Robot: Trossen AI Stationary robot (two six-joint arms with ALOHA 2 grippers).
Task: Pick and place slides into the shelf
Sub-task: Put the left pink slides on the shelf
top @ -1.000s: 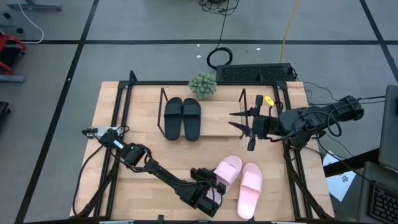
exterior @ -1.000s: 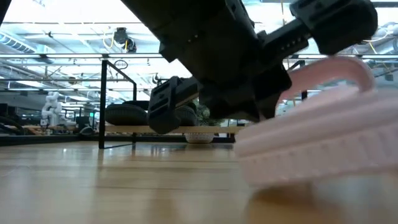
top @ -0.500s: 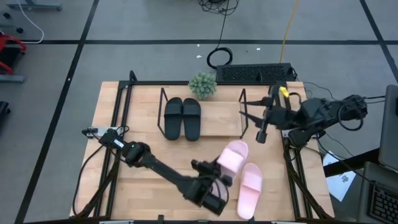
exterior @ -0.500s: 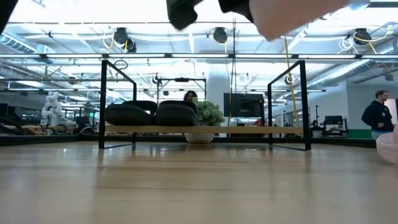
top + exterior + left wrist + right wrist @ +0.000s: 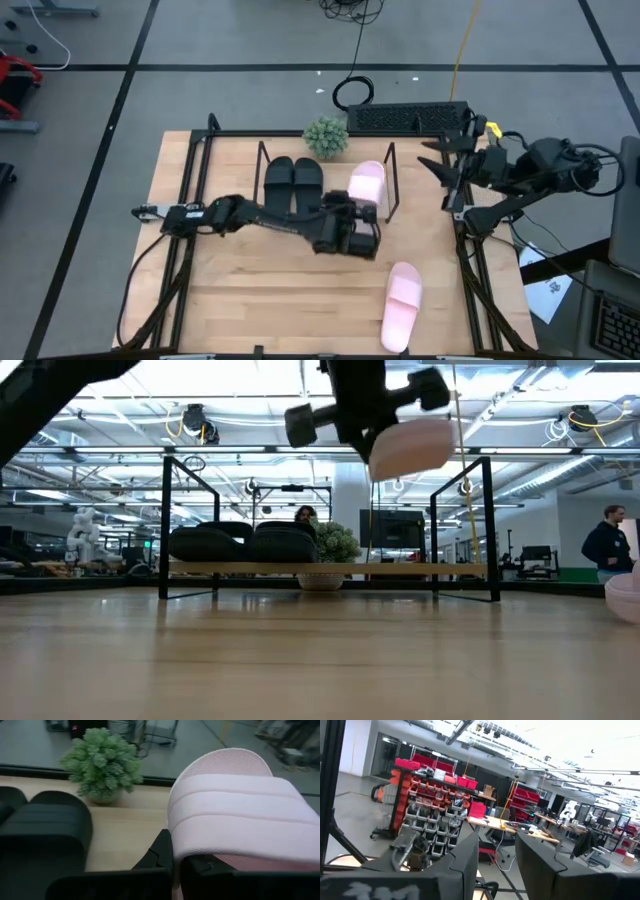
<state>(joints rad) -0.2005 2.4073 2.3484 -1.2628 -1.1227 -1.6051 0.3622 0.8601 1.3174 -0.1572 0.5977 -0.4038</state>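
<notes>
- Slides: four. Two black slides (image 5: 293, 187) lie side by side on the shelf (image 5: 340, 205); one pink slide (image 5: 366, 183) is held above the shelf; the second pink slide (image 5: 402, 305) lies on the table (image 5: 230, 290) at 5 o'clock.
- Left gripper (image 5: 362, 208): clamped on the raised pink slide.
- Right gripper (image 5: 440, 168): fingers apart, at 3 o'clock, off the shelf.
- Only the low view shows a person (image 5: 608, 542); a plant (image 5: 102, 762) stands behind the shelf.

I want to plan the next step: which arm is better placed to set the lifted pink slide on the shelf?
The left. Its gripper already holds the pink slide above the shelf, beside the black pair. The right gripper is off at the table's right edge, holding nothing.
</notes>
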